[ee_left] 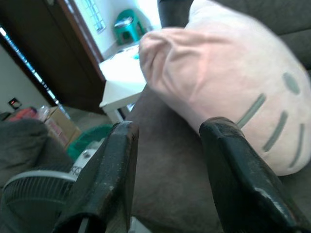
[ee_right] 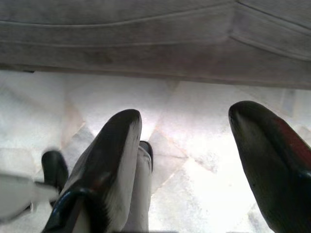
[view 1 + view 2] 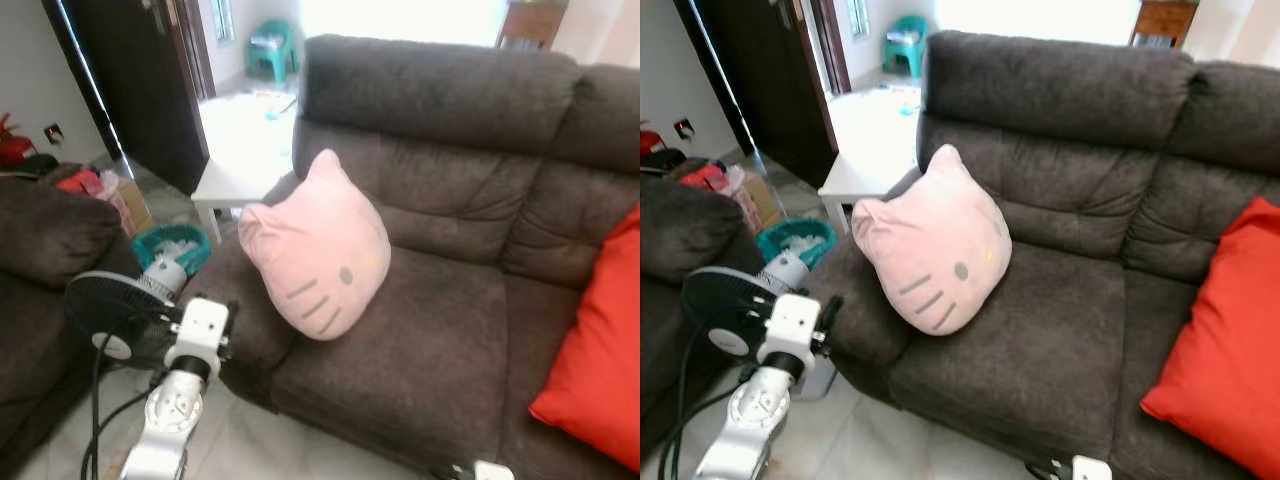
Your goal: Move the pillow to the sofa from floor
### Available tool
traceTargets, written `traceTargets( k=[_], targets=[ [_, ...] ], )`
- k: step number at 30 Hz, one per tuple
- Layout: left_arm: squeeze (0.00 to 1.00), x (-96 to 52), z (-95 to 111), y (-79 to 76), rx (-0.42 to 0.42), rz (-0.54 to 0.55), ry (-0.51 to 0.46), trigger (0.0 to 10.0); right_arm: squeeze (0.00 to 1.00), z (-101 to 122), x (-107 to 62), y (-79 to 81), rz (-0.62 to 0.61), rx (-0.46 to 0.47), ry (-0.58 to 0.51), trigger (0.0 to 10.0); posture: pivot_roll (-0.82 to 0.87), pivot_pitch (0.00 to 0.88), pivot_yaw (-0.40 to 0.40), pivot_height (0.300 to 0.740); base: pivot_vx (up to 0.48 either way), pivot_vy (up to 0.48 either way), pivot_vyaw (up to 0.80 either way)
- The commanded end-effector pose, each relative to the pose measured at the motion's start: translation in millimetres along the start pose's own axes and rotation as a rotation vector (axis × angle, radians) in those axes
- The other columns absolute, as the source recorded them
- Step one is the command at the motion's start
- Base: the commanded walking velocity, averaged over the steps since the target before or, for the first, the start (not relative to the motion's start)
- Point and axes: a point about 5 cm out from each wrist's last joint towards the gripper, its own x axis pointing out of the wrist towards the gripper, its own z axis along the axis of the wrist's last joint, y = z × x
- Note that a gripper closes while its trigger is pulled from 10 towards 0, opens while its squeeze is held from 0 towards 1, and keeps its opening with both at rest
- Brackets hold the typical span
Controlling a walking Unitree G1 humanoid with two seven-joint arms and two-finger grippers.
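Pillow (image 3: 318, 248) propped on sofa (image 3: 450, 330) beside armrest; left hand (image 1: 167, 133) open, right hand (image 2: 187, 121) open.

Pink cat-face pillow (image 3: 318, 248) propped on sofa (image 3: 450, 330) seat.

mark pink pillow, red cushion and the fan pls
pink pillow (image 3: 318, 250), left eye view, middle of its cat face.
red cushion (image 3: 1220, 350), right eye view, centre of its front panel.
fan (image 3: 108, 310), left eye view, on the round black grille.
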Motion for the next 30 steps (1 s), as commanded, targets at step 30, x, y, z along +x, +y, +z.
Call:
traceTargets(
  k=[30],
  targets=[
    [0.0, -104.6, -169, 14.0, -0.018, -0.03, 0.929, 10.0, 0.0, 4, 2.3, 10.3, 0.045, -0.046, 0.01, 10.0, 0.09, 0.0, -0.024, 0.74, 0.0, 0.0, 0.0]
  ],
)
